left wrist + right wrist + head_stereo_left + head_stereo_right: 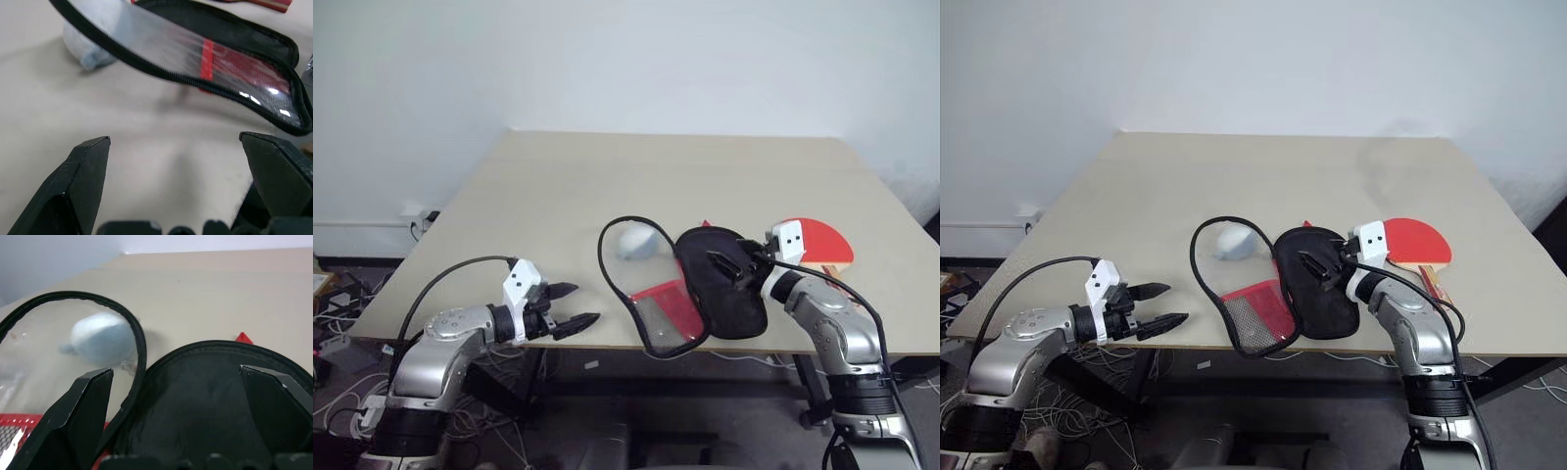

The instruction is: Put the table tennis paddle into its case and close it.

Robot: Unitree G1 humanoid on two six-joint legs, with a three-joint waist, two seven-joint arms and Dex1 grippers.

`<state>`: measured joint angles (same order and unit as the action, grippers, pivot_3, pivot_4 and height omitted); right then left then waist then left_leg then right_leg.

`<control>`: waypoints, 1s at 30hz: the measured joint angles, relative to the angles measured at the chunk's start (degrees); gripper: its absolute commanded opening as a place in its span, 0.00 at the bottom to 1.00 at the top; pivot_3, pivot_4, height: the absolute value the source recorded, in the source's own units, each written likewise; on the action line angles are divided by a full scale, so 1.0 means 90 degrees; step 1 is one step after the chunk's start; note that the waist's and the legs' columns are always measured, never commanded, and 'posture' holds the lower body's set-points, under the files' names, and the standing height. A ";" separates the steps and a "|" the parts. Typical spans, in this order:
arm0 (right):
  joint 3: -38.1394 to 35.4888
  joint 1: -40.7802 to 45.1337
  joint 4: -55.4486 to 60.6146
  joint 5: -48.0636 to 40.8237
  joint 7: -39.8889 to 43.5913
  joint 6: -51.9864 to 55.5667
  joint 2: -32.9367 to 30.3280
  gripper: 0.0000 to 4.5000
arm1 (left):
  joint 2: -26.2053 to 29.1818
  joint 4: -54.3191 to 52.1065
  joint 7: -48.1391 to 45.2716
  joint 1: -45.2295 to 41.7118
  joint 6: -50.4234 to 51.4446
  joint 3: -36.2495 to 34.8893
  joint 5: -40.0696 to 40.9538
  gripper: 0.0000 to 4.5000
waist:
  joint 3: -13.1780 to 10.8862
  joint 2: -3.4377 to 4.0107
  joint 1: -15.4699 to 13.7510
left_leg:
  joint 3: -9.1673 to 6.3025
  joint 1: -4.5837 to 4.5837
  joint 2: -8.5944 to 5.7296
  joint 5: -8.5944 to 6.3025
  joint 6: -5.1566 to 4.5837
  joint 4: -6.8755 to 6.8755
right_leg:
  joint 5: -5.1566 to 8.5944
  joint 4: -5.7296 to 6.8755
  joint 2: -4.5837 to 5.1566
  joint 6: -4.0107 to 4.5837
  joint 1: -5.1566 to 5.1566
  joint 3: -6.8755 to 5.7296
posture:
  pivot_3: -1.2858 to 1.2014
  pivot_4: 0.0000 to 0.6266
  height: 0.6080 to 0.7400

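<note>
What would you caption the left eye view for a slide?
Open case on the table, paddle to the right of it; the open right gripper hovers over the case, the open left gripper waits nearby.

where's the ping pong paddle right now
The table tennis paddle lies on the table near its front right corner, just behind the right gripper and to the right of the open case.

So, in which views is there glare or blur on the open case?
Left wrist view: bright glare spots sit on the clear panel of the case, and its near rim is fairly sharp. Right wrist view: the pale blue object behind the rim looks soft. Head views: even light, no glare.
</note>
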<state>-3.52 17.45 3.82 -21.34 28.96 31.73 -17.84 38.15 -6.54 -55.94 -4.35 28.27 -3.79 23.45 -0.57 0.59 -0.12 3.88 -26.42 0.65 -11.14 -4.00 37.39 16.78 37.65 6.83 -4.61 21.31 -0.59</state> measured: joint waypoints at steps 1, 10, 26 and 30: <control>0.0018 0.0000 0.0007 0.0001 -0.0030 0.0000 0.0042 0.99 | 0.0013 0.0000 0.0001 0.0002 0.0000 0.0008 -0.0002 1.00 | 0.0000 0.0000 0.0000 | 0.0000 0.0000 0.0000 0.0000 0.0000 0.0000 | 0.0000 0.0000 0.0000 0.0000 0.0000 0.0000 | 0.52 0.00 0.81; 0.0062 0.0043 -0.0004 0.0046 -0.0281 -0.0017 0.0193 0.99 | 0.0022 -0.0185 -0.0029 0.0028 0.0047 0.0041 0.0020 1.00 | 0.0000 0.0000 0.0001 | 0.0002 0.0000 0.0000 0.0000 0.0001 -0.0002 | 0.0000 0.0000 0.0001 0.0000 0.0001 0.0000 | 0.52 0.00 0.81; -0.1065 0.0467 -0.0604 0.0009 -0.0681 0.0677 -0.0728 0.99 | -0.0521 -0.0080 -0.0183 -0.0575 0.0152 0.0882 -0.0005 1.00 | 0.0000 -0.0001 0.0002 | 0.0004 0.0000 0.0001 0.0014 -0.0027 0.0000 | 0.0000 0.0000 -0.0003 0.0000 0.0000 0.0008 | 0.52 0.00 0.81; -0.1095 0.0537 -0.1129 0.0142 -0.0748 0.0759 -0.1024 0.99 | -0.0522 -0.0081 -0.0161 -0.0547 0.0150 0.0904 -0.0025 1.00 | 0.0000 -0.0001 -0.0012 | 0.0004 0.0000 -0.0004 0.0010 -0.0037 0.0002 | 0.0000 -0.0001 0.0003 0.0000 -0.0003 0.0008 | 0.52 0.00 0.81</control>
<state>-13.37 22.29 -6.34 -20.07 22.23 38.56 -27.06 33.45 -7.26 -57.39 -9.27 29.63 4.35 23.22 -0.57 0.58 -0.23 3.92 -26.42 0.61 -11.04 -4.33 37.41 16.78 37.63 6.86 -4.61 21.28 -0.52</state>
